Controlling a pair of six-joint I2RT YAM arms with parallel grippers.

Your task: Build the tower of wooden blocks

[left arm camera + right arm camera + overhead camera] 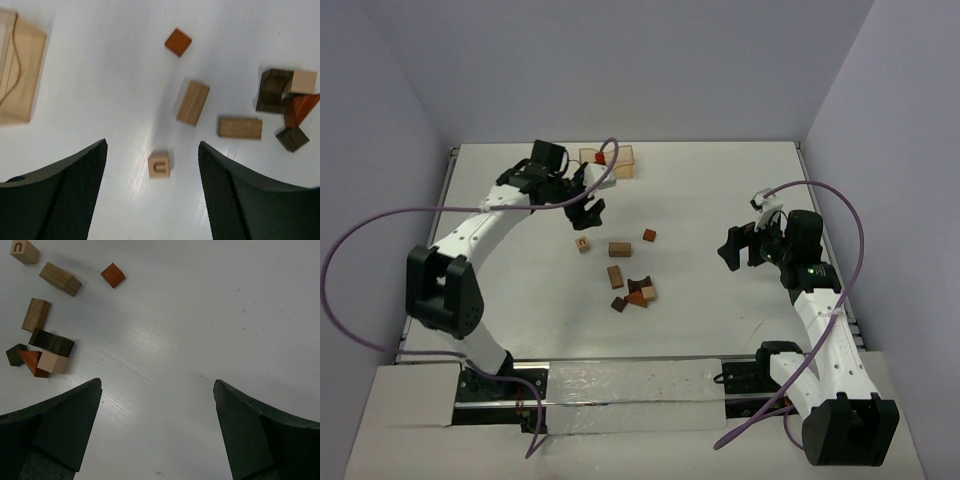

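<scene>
My left fingers (75, 190) stand wide over the pale cube (159, 165) on the desk (720, 200); my right fingers (60, 425) gape, empty. The tan cuboid (620, 249) lies left-right, the second cuboid (615, 276) near-far, just left of the cluster (638, 293).

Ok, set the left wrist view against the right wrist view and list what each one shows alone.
Left wrist only: the pale tray at the left edge and the left fingers. Right wrist only: the right fingers. Shared: the U-marked cube, the reddish cube, two tan cuboids and the cluster of dark, pale and red blocks.
</scene>
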